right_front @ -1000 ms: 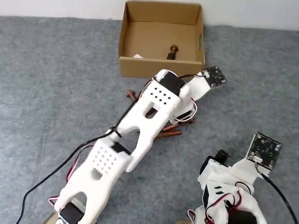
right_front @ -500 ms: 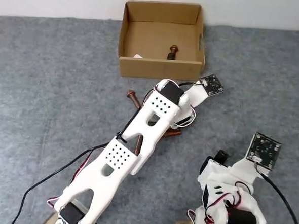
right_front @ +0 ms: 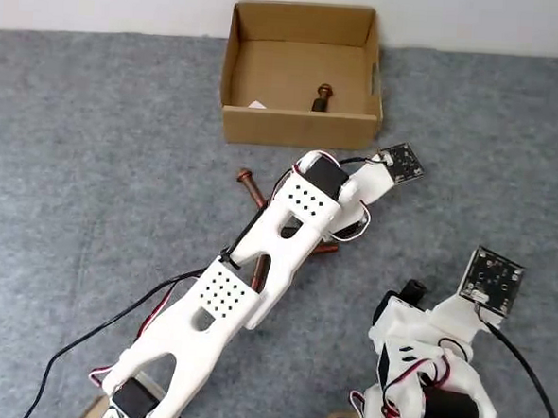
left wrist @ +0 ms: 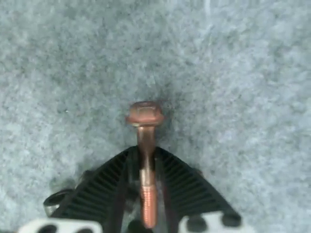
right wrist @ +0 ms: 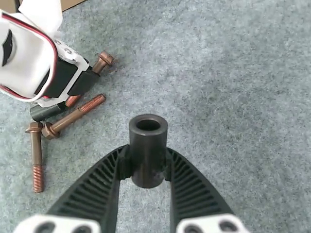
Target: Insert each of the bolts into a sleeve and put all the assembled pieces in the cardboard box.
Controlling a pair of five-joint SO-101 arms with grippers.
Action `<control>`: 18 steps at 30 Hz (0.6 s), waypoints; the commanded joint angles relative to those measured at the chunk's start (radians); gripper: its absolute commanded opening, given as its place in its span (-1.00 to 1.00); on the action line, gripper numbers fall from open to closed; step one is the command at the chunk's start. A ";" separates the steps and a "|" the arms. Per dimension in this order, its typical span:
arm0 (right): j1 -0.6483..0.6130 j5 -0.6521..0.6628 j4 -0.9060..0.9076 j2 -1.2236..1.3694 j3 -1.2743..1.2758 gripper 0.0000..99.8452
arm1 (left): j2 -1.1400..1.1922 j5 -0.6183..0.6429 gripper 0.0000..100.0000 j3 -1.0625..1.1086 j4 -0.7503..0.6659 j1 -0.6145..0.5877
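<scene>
In front of the cardboard box (right_front: 298, 130) the left gripper (left wrist: 145, 156), and farther from the box the right gripper (right wrist: 147, 162), each clamp a part, right a black sleeve (right wrist: 148, 141), left a copper bolt (left wrist: 145, 136), so insertion looks in hand, next needing the bolt tip aligned with the sleeve's bore.

My left arm (right_front: 225, 293) is white printed shell with dotted hole grids, black servos and looping red, white and black wires (right_front: 352, 223). I see dark square camera boards (right_front: 492, 279) at both wrists, and the gripper fingers (right wrist: 92, 194) are black and ribbed.
</scene>
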 commanded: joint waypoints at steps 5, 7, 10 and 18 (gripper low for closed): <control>0.004 -0.008 -0.021 -0.004 -0.008 -0.98 | -0.021 -0.009 -0.99 -0.012 0.009 0.002; 0.004 -0.008 -0.021 -0.004 -0.008 -0.98 | -0.023 -0.009 -0.99 -0.013 0.025 0.000; 0.004 -0.008 -0.021 -0.004 -0.008 -0.98 | -0.025 -0.008 -0.99 -0.013 0.032 0.002; 0.004 -0.008 -0.021 -0.004 -0.008 -0.98 | -0.087 0.000 -0.99 -0.002 0.035 0.015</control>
